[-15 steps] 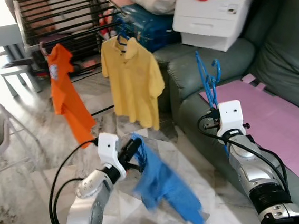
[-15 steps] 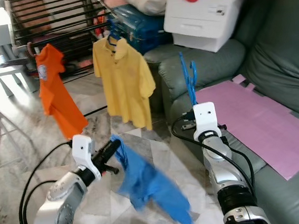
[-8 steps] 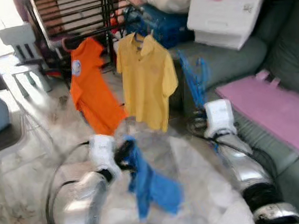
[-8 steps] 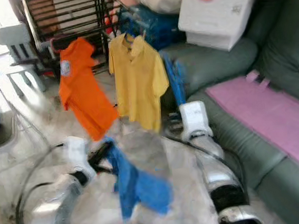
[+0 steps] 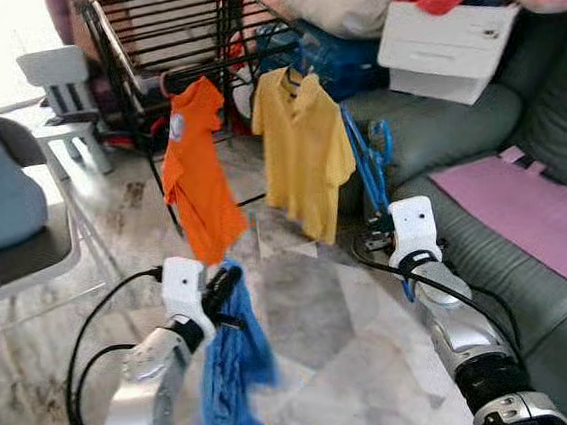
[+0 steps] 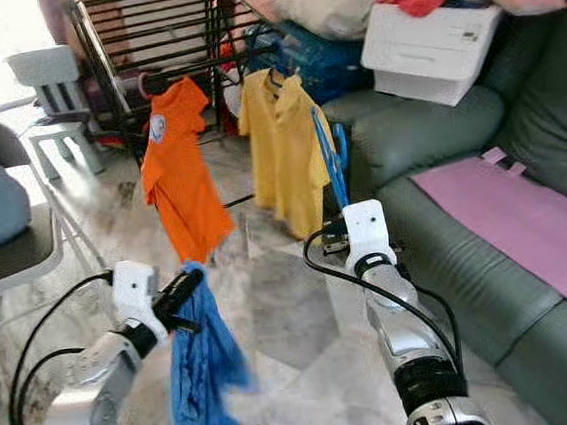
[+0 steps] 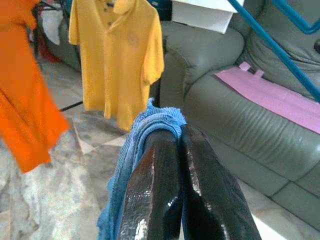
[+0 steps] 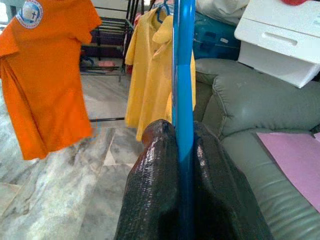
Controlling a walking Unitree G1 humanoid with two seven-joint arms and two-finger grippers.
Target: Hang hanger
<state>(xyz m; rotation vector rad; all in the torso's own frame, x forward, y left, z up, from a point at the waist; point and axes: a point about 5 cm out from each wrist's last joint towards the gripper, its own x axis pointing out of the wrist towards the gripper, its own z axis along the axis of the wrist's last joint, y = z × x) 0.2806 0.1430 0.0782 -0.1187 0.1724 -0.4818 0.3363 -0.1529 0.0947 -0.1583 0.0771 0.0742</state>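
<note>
— Item one?
— Left hand (image 5: 228,286): glossy black fingers pressed together, pinching a soft, crumpled blue knit shirt (image 5: 231,378) that droops limp toward the marbled stone floor (image 5: 313,310).

— Item two?
— Right hand (image 8: 181,150): textured black fingers clamped on a thin blue plastic hanger (image 5: 371,159), held upright in front of the grey-green leather sofa (image 5: 456,126).

— Hanging stock?
— Black metal wire drying rack (image 5: 170,27); from its front bar hang an orange T-shirt with a round chest badge (image 5: 200,175) and, beside it, a yellow collared polo shirt (image 5: 303,150).

— Sundries?
— White boxy plastic container (image 5: 448,41) on the sofa arm; flat pink mat (image 5: 535,218) on the seat; grey cushioned chair (image 5: 11,199) on the robot's left.
</note>
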